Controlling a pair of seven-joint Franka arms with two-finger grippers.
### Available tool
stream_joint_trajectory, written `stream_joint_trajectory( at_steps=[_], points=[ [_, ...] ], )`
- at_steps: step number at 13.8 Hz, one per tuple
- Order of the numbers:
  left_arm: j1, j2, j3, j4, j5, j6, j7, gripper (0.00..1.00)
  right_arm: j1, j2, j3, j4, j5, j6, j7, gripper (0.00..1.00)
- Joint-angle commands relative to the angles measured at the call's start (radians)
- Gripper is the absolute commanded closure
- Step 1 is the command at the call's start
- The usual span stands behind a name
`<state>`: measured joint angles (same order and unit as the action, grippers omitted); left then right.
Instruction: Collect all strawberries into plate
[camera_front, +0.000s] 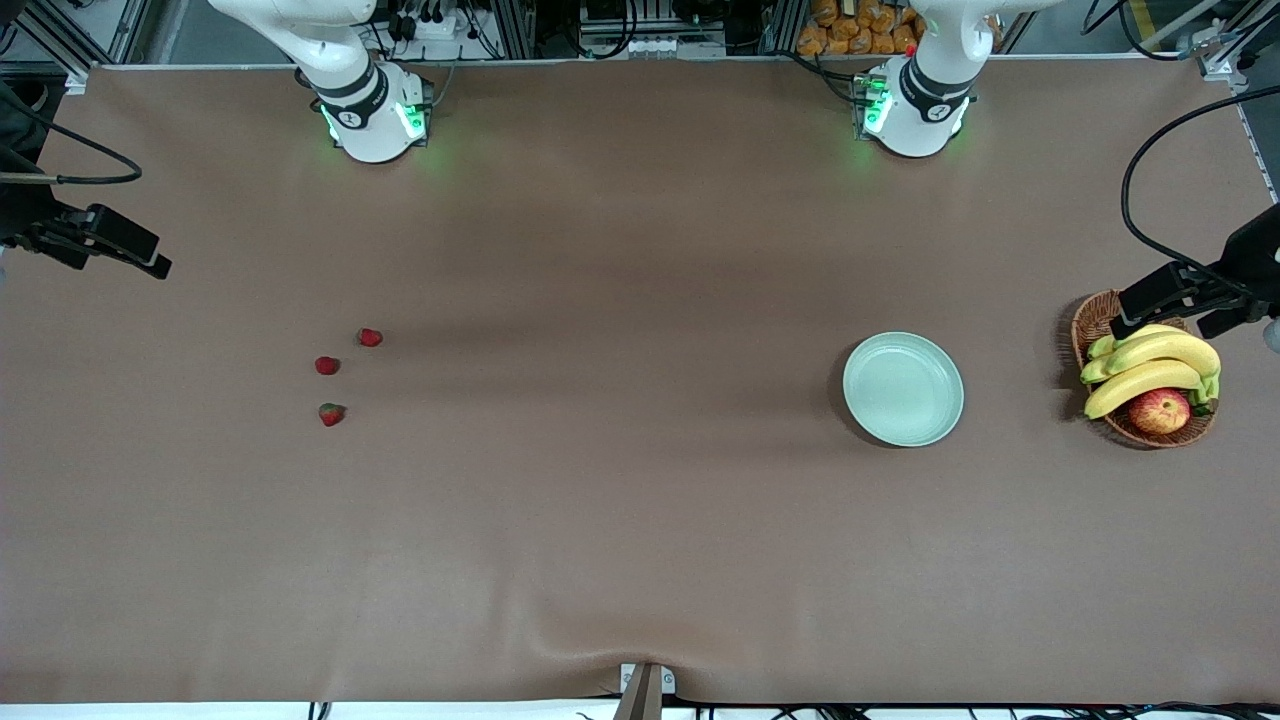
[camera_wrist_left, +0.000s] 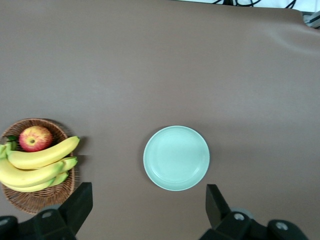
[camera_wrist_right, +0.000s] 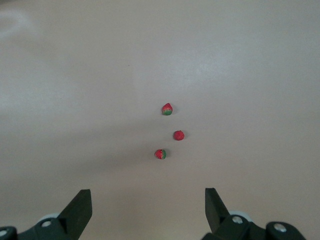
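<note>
While left gripper (camera_wrist_left: 145, 212) wide frames plate (camera_wrist_left: 176, 158), right gripper (camera_wrist_right: 148, 212) wide frames strawberries (camera_wrist_right: 173, 135).

- The table (camera_front: 640, 560) is covered with a matt brown sheet, cloth-like, with slight ripples at the edge nearest the front camera.
- The plate (camera_front: 903, 389) looks smooth, pale mint, with a soft sheen; possibly plastic.
- The strawberries (camera_front: 331, 414) are red with a faint gloss and green caps; too small to tell their material.
- The basket (camera_front: 1095, 318) is rough brown woven wicker.
- The bananas (camera_front: 1150, 365) and the apple (camera_front: 1159, 410) have smooth, slightly shiny skins.
- Both arm bases (camera_front: 372, 115) are glossy white plastic.
</note>
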<state>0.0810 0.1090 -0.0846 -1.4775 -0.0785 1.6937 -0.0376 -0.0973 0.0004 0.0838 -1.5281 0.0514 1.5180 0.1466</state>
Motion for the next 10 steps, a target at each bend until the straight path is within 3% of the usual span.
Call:
stream_joint_trajectory(
  at_steps=[1,10],
  points=[
    [0.011,-0.009,0.006,-0.009,-0.027,-0.009,0.022,0.0,-0.015,-0.005,0.008,0.0,0.011,0.002,-0.015,0.0],
    [0.008,-0.009,0.009,-0.007,-0.011,-0.032,0.018,0.0,-0.015,-0.002,0.008,0.0,0.011,0.025,-0.015,0.0]
  ],
)
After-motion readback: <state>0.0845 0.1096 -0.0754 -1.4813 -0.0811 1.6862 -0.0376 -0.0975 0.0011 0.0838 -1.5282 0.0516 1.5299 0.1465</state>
